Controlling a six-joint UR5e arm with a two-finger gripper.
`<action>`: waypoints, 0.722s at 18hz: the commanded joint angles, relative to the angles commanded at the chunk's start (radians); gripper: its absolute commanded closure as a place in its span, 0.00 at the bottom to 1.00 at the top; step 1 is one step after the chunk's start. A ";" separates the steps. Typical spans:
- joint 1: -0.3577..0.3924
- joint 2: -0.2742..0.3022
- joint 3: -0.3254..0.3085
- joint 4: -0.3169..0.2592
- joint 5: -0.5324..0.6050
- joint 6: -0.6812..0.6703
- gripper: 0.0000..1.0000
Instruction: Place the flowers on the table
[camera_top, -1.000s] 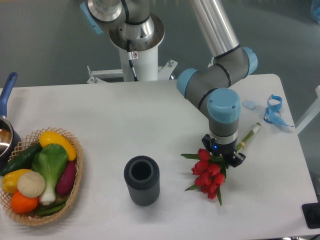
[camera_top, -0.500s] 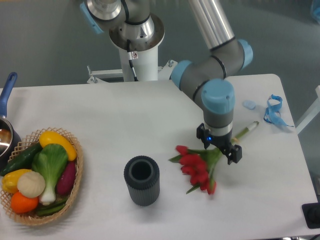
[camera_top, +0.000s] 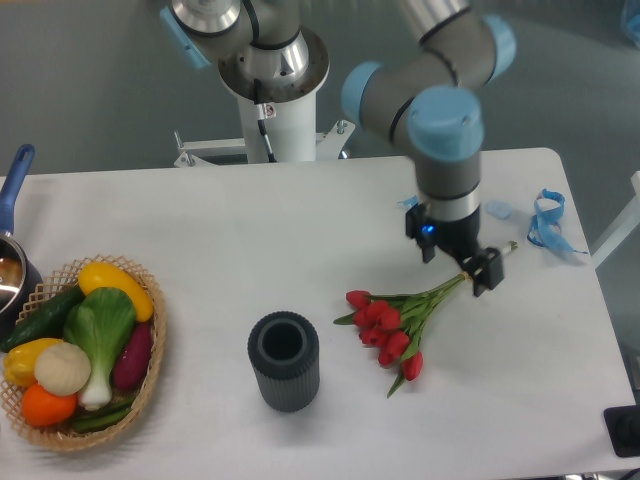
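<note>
Gripper (camera_top: 457, 264) seemingly open above flowers (camera_top: 392, 321) on table (camera_top: 300, 250).

Counts on the table (camera_top: 250, 230)

One bunch of flowers (camera_top: 390, 325), with about nine or ten red buds. One dark ribbed cup (camera_top: 284, 360). One wicker basket (camera_top: 150, 370) holding roughly eight vegetables (camera_top: 85, 345). One pot (camera_top: 12, 270) with a blue handle, at the left edge. Two blue ribbons (camera_top: 546, 222) and one small pale piece (camera_top: 497, 209) beside one of them. One arm (camera_top: 440, 90) with one gripper (camera_top: 462, 266).
</note>
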 joint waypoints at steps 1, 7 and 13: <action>0.017 -0.002 0.052 -0.086 -0.011 0.037 0.00; 0.224 0.070 0.068 -0.213 -0.156 0.394 0.00; 0.350 0.146 -0.013 -0.214 -0.196 0.559 0.00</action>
